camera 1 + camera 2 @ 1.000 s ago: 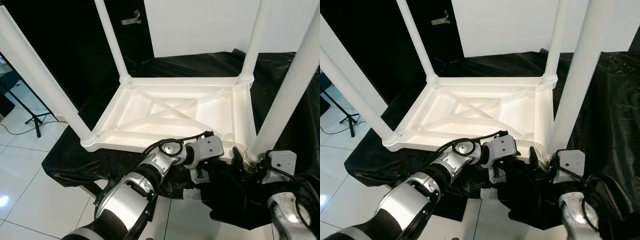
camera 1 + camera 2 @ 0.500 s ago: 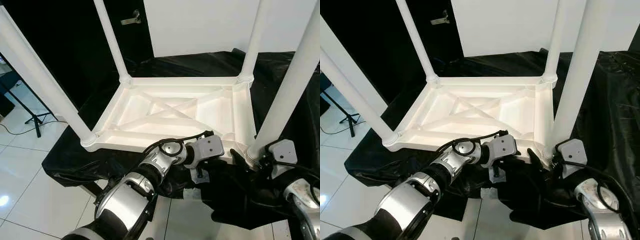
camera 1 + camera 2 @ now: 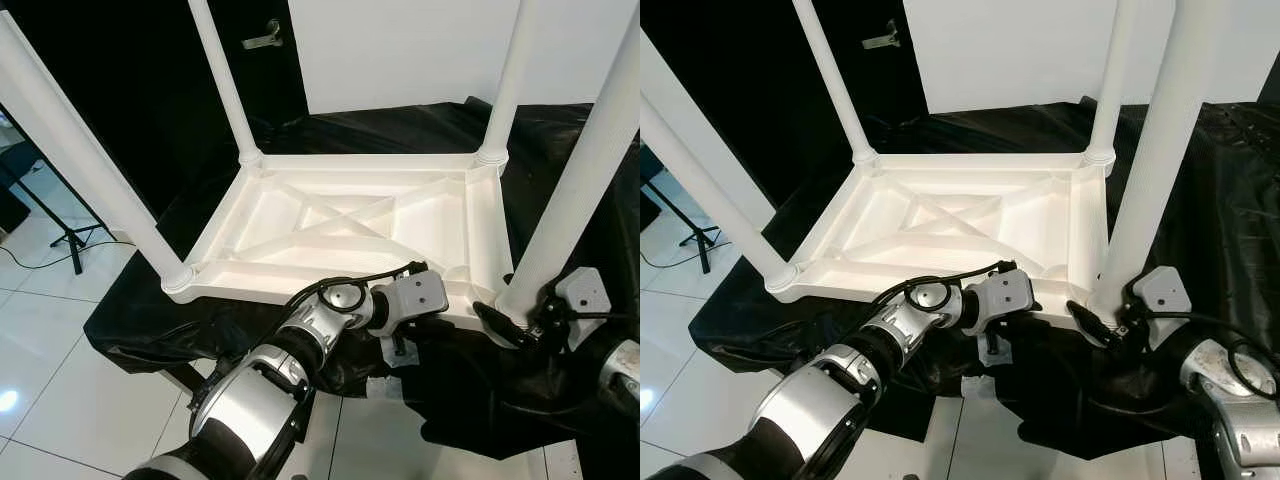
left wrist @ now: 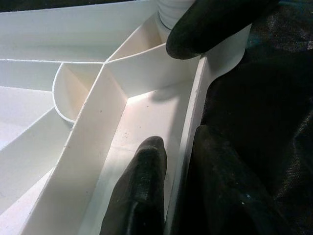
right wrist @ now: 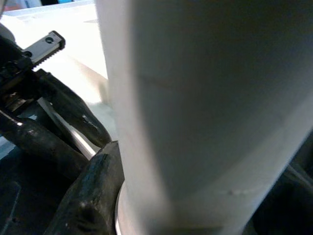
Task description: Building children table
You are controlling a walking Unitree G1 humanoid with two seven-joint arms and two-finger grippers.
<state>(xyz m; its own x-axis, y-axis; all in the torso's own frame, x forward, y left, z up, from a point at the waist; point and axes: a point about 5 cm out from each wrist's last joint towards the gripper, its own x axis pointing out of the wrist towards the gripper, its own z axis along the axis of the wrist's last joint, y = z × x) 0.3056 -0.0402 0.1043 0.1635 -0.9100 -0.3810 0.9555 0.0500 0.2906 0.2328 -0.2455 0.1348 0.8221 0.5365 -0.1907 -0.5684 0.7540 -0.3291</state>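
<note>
Tabletop [image 3: 350, 215] lies upside down on black sheeting [image 3: 150, 320], ribbed underside up, four white legs standing in its corner sockets. Head views: left gripper [image 3: 400, 345] sits at the near rim, about 5 o'clock of the tabletop, as in the frames a second ago. Right gripper [image 3: 505, 328] is at the base of the near-right leg [image 3: 575, 190], at roughly 4 o'clock; over the last second its wrist has swung outward and away from the camera, toward 3 o'clock, while the fingers stay at the leg's collar. Leg and tabletop appear not to have shifted. Left wrist view: two black fingers [image 4: 142, 196] straddle the thin white rim wall [image 4: 188, 147], one inside the tray, one outside on the sheeting, narrow gap, clamped on the rim; another black fingertip, likely the right gripper's, shows beyond at the leg socket. Right wrist view: near-right leg very close, one black finger [image 5: 90, 191] pressed against its base; the opposing finger is hidden, so whether it grips or just touches I cannot tell. Judgement: wrist swing reads as a turn or re-grip to seat the last leg; assembly looks near done.
</note>
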